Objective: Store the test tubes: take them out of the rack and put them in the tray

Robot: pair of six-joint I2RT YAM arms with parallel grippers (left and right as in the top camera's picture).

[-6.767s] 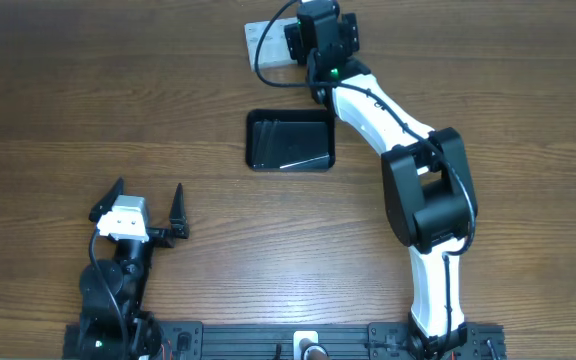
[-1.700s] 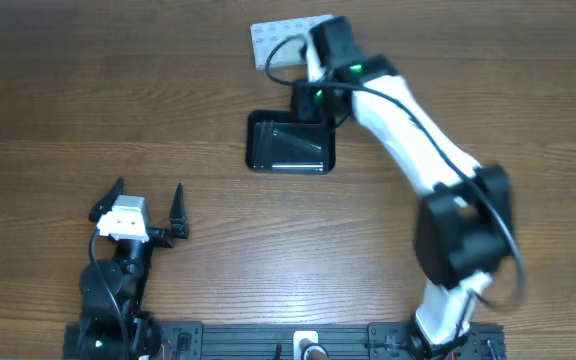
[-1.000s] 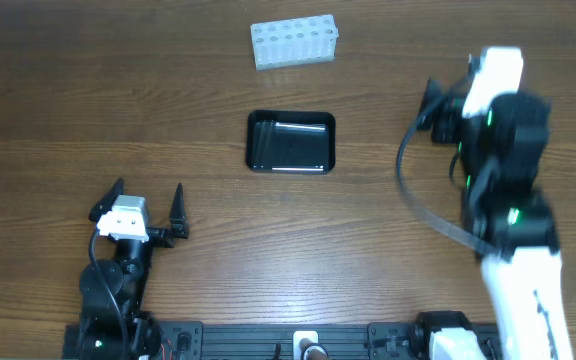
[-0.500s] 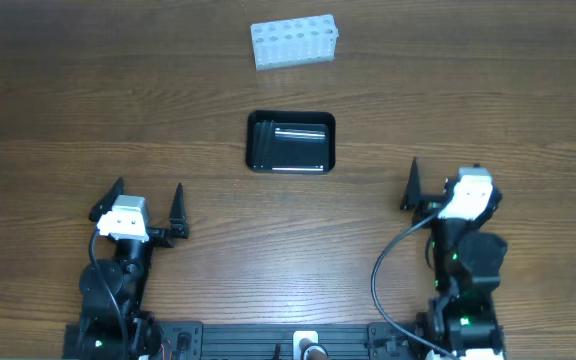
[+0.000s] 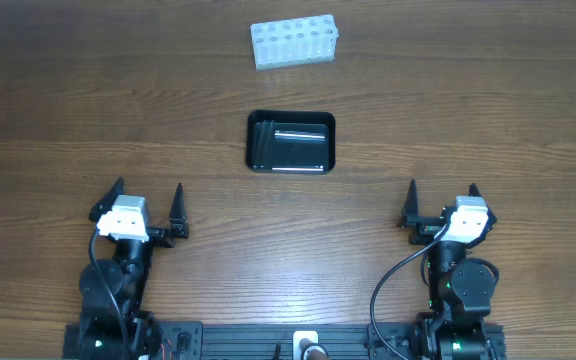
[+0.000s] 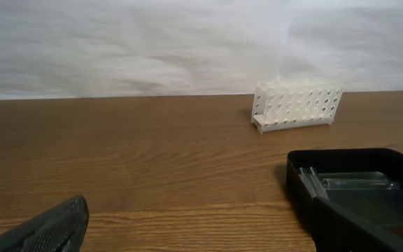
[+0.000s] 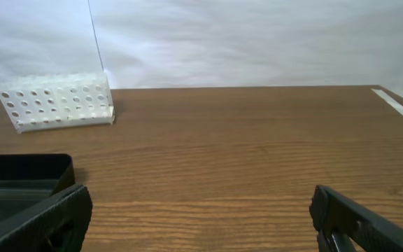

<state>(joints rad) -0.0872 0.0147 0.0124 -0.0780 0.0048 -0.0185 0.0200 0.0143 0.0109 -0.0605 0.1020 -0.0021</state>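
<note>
The white test tube rack (image 5: 294, 42) stands at the far middle of the table, with no tubes standing in it; it also shows as the rack (image 6: 297, 106) and the rack (image 7: 56, 101). The black tray (image 5: 290, 141) lies in the middle and holds clear test tubes (image 5: 298, 133) lying flat; they appear as test tubes (image 6: 345, 183) in the tray (image 6: 359, 192). The tray's corner (image 7: 26, 183) shows in the right wrist view. My left gripper (image 5: 136, 204) rests open near the front left. Open too, my right gripper (image 5: 440, 201) sits near the front right. Neither holds anything.
Wood-grain table (image 5: 488, 90) all round, with a white wall behind it. The table's right edge (image 7: 397, 105) shows in the right wrist view. Cables run by both arm bases along the front.
The right arm left the rack, passed over the tray, then drew back to the front right and settled there open. More tubes lie in the tray. The left arm stayed still.
</note>
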